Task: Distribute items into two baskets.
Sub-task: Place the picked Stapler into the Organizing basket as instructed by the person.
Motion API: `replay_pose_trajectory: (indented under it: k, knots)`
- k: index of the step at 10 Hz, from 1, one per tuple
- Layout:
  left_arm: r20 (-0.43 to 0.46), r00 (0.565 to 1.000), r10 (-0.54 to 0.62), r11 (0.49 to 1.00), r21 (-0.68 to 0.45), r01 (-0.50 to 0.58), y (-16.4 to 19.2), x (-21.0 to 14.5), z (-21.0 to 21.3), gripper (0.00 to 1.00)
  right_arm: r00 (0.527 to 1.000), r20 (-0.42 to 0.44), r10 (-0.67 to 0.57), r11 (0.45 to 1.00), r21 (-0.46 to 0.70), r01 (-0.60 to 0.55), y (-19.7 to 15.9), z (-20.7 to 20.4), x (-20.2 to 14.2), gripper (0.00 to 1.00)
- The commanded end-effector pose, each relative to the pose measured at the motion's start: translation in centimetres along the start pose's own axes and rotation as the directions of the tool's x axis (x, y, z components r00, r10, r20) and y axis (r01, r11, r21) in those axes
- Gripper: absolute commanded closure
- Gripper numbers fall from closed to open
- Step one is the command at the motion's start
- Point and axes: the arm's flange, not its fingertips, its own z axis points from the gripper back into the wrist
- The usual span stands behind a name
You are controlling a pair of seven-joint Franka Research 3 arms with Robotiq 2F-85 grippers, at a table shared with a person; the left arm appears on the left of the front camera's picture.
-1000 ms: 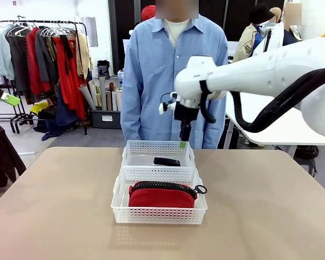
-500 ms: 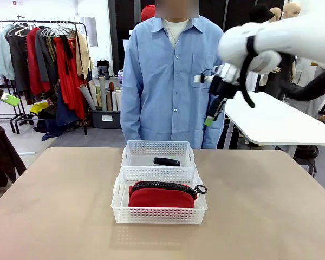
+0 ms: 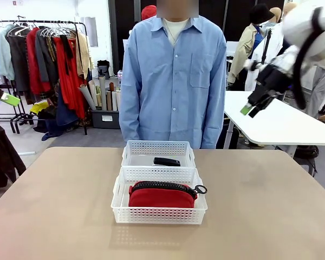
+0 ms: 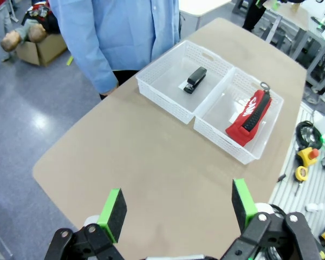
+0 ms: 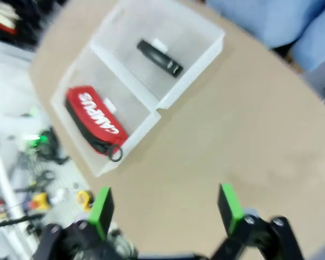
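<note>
The red pouch (image 3: 162, 196) is sitting in the near basket (image 3: 158, 214), and the stapler (image 3: 167, 161) is lying in the far basket (image 3: 157, 147) behind it. The right gripper (image 3: 248, 110) is hanging high beside the person (image 3: 174, 76), jaws wide, holding nothing. The left gripper (image 4: 177, 209) is hovering wide open above the table (image 4: 146, 162).

The right tool (image 3: 248, 110) hangs high at the right, fingers spread and empty; the left tool (image 4: 177, 208) is likewise spread.

perforated plastic baskets (image 3: 158, 214); soft cloth pouch (image 3: 161, 197).
</note>
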Motion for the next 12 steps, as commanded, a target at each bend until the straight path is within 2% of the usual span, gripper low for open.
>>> replay_pose_trajectory:
  k: [1,3,7,10,12]
  knots:
    - [0.024,1.000,-0.007,1.000,-0.012,0.007,-0.2,0.0,0.0,0.00,0.980,0.195,-0.027,1.000,0.009,0.026,1.2,2.9,-5.5,0.00]
    - [0.024,1.000,-0.007,1.000,-0.012,0.007,-0.2,0.0,0.0,0.00,0.954,0.288,-0.082,0.997,0.028,0.077,0.9,5.1,-9.3,0.00]
    - [0.024,1.000,-0.007,1.000,-0.012,0.007,-0.2,0.0,0.0,0.00,0.889,0.441,-0.122,0.992,0.070,0.101,0.6,4.9,-16.5,0.00]
    - [0.024,1.000,-0.007,1.000,-0.012,0.007,-0.2,0.0,0.0,0.00,0.860,0.495,-0.125,0.992,0.049,0.117,1.6,4.6,-20.3,0.00]
    - [0.024,1.000,-0.007,1.000,-0.012,0.007,-0.2,0.0,0.0,0.00,0.866,0.486,-0.114,0.993,0.035,0.111,1.8,4.9,-20.6,0.00]
